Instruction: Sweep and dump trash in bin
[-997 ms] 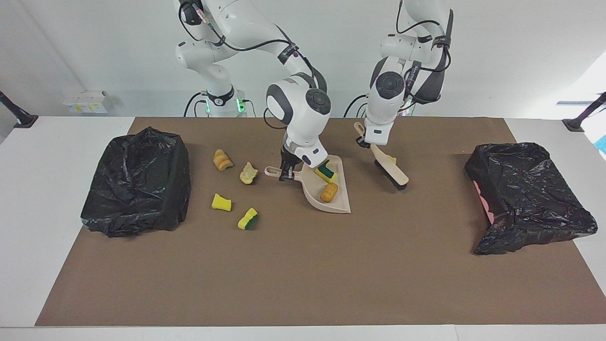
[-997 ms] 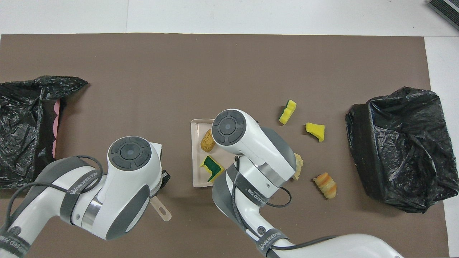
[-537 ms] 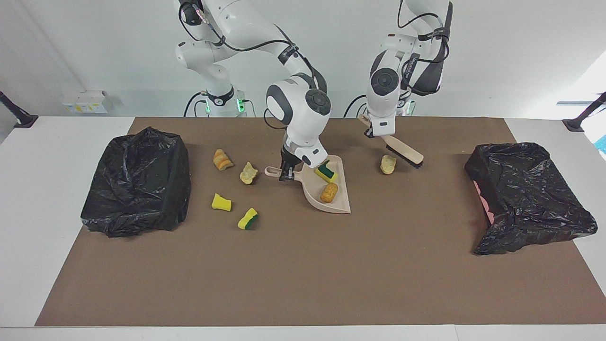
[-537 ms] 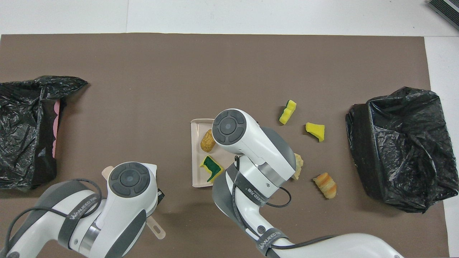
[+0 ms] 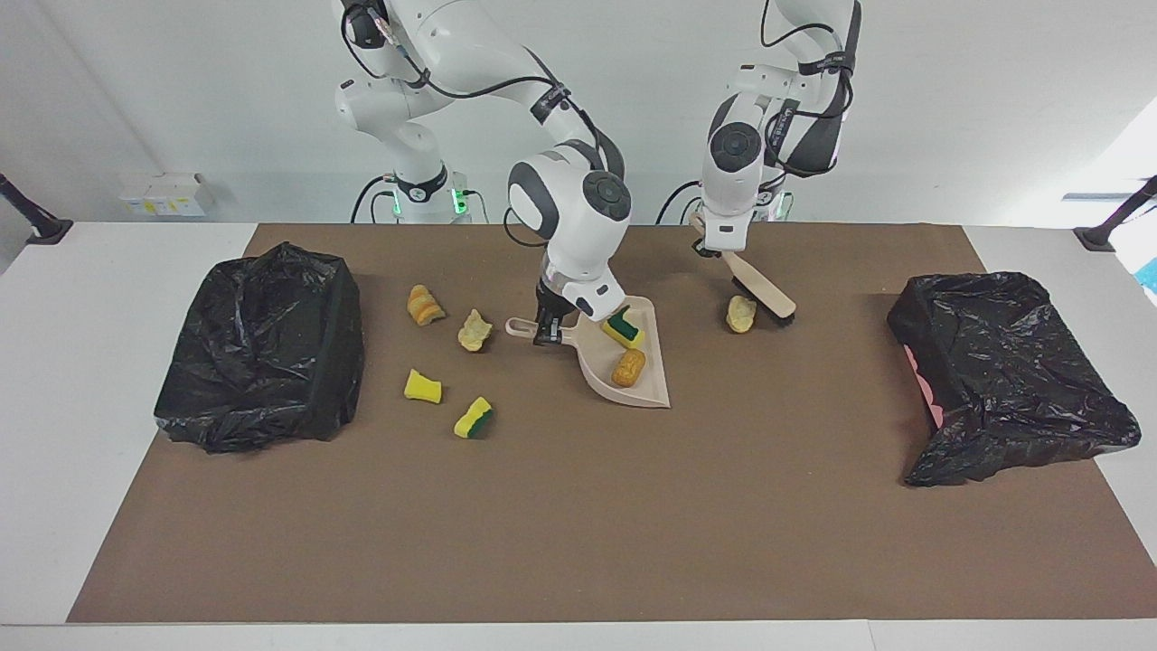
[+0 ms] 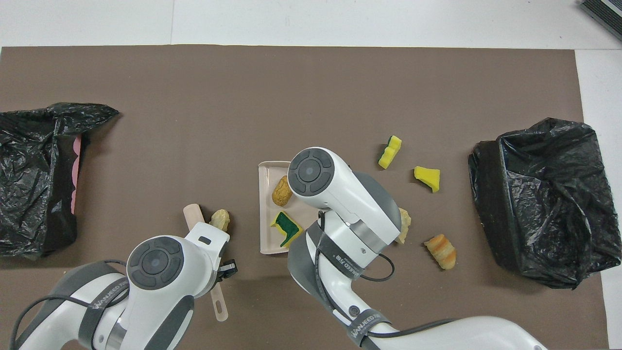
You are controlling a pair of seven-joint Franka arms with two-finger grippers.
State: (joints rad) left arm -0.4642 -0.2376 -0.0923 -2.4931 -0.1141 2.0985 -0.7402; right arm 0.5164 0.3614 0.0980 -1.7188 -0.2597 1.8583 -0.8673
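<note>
"WANJEED" on arm band [image 6: 109, 298], beside dustpan [image 6: 267, 214]

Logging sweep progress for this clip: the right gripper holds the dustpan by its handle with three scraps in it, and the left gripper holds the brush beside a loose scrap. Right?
Not quite. The facing view shows two scraps, not three, in the dustpan: a sponge piece and a bread lump. Otherwise yes: the right gripper holds its handle, and the left gripper holds the brush beside a loose scrap.
</note>
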